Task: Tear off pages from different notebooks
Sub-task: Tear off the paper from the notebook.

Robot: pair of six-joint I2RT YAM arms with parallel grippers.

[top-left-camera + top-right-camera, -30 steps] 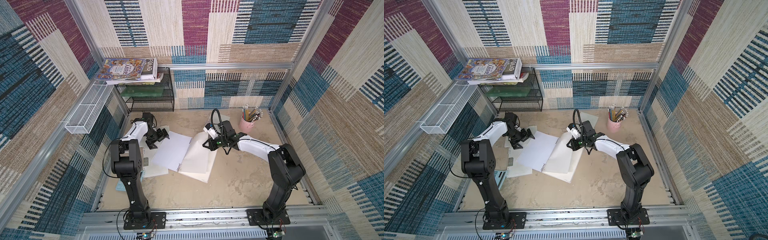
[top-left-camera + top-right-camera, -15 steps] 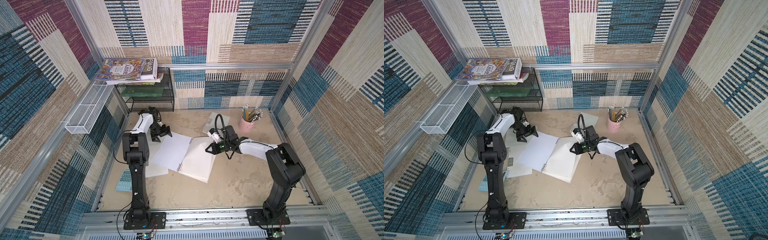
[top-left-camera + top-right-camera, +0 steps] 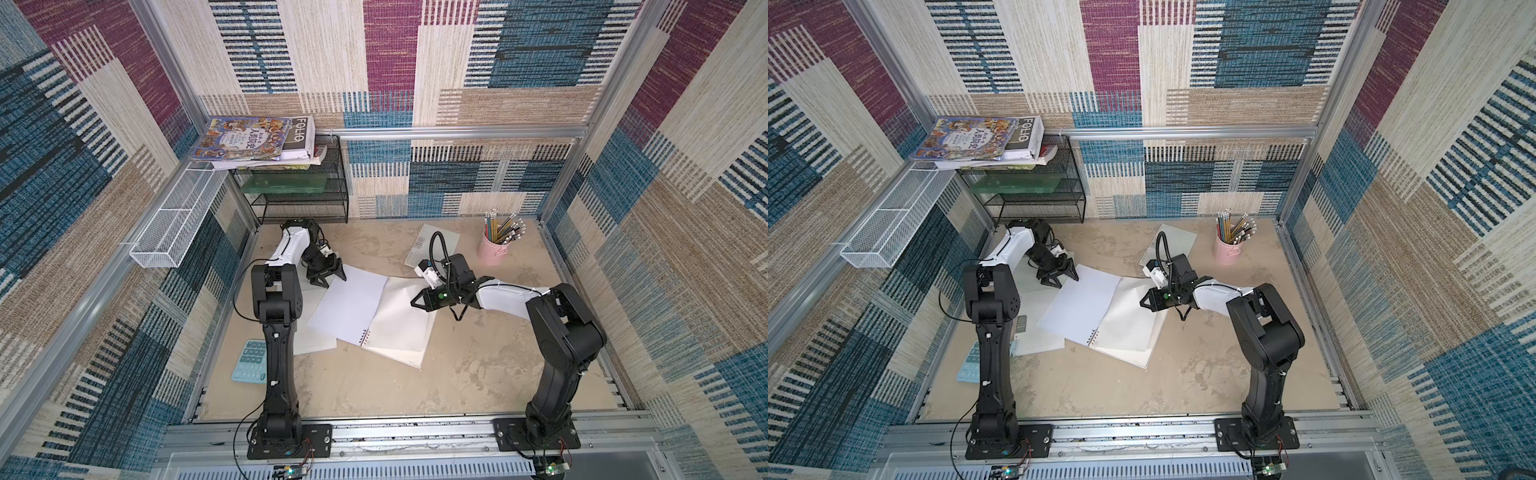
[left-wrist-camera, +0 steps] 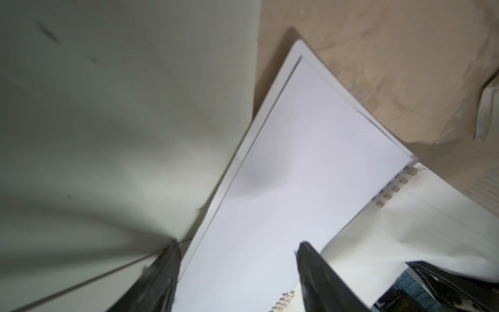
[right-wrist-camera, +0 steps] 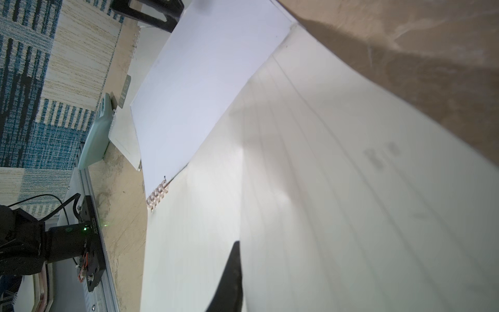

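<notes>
Right gripper: clenched on the outer edge of a lined page. Only one finger shows in the wrist view; the sheet hides the other. The page bows upward from the grip.

The page belongs to the right half of the open notebook, which lies flat mid-table. It appears bound at the wire spiral; I see no tear.

Left gripper: released, jaws apart, poised over the far corner of the notebook's left half. It grips nothing; contact unclear.

A closed notebook lies behind the right arm, untouched. A third notebook lies partly under the open one, beside the calculator. No fourth is made out.

Progress, as judged: early. No loose torn sheet can be picked out with certainty. Left to do: pin the notebook, pull this page free, then do the others.
</notes>
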